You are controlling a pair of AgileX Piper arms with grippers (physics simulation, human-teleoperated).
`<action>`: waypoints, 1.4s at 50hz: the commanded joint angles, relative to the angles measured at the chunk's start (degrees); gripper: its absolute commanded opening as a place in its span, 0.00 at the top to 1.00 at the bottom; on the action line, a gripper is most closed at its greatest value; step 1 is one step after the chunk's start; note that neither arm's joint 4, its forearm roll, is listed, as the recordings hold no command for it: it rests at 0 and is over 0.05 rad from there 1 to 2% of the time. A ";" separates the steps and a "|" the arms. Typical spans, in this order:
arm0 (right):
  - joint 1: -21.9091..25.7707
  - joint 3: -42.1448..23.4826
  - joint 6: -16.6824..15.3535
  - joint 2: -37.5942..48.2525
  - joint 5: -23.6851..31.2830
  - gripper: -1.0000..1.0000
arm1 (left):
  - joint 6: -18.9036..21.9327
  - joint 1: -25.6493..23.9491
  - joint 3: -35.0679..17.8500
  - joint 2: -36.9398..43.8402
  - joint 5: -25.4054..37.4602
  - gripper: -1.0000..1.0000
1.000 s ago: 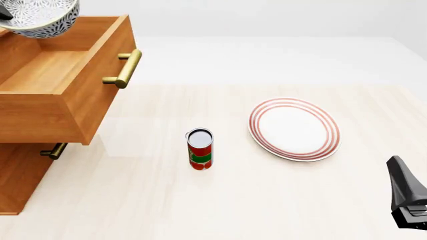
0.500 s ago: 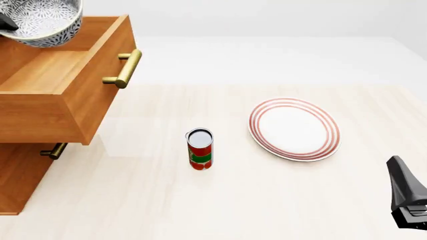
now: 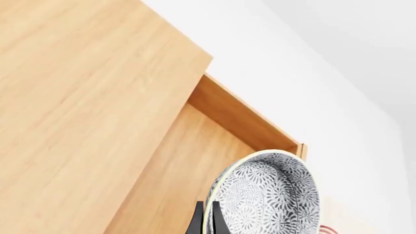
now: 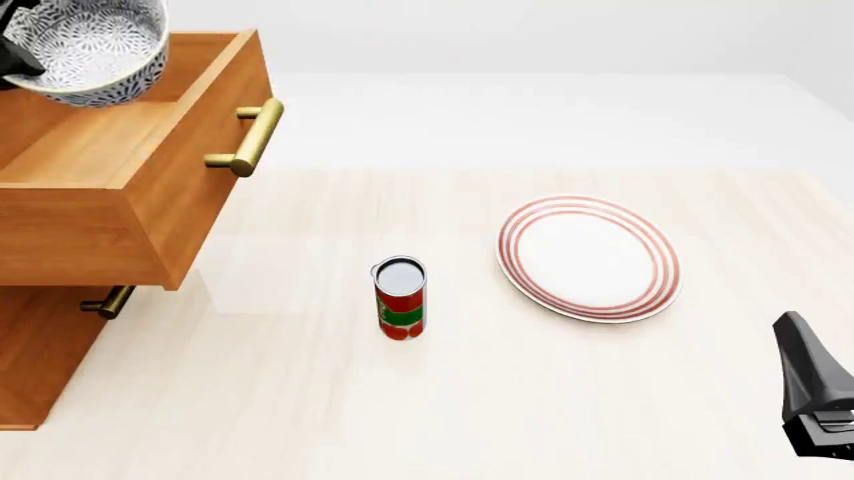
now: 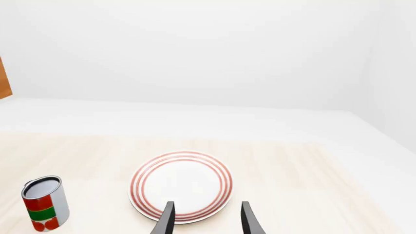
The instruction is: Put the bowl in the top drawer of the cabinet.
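Observation:
The bowl [image 4: 96, 48], white with a dense dark lacy pattern, hangs tilted over the back of the open top drawer [image 4: 120, 170] of the cabinet [image 4: 40, 360]. My left gripper [image 3: 206, 225] is shut on the bowl [image 3: 270, 195], one finger on each side of its rim. In the front view only a dark bit of it shows at the far left edge. The drawer's wooden floor [image 3: 188, 165] lies just under the bowl. My right gripper [image 5: 206, 222] stands open and empty, low over the table near the plate [image 5: 182, 185].
The top drawer's brass bar handle [image 4: 247, 137] sticks out toward the table. A smaller handle [image 4: 107, 300] marks the lower drawer. A red-and-green can [image 4: 400, 298] stands mid-table. The red-ringed plate [image 4: 587, 257] lies to its right. The right arm [image 4: 814, 400] sits at the lower right edge.
The bowl has sunk a little and shifted slightly right over the drawer, tilting more in the left gripper. The right arm, can and plate have not moved.

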 commanded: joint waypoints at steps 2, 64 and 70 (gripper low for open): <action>0.01 0.00 0.01 0.00 -0.01 0.00 | 0.38 0.22 0.48 0.70 -0.99 1.00; 0.00 0.00 0.00 0.00 0.00 0.00 | 1.26 2.18 2.18 5.41 -4.51 1.00; 0.00 0.00 0.00 0.00 0.00 0.00 | 1.25 2.31 2.37 5.41 -4.60 1.00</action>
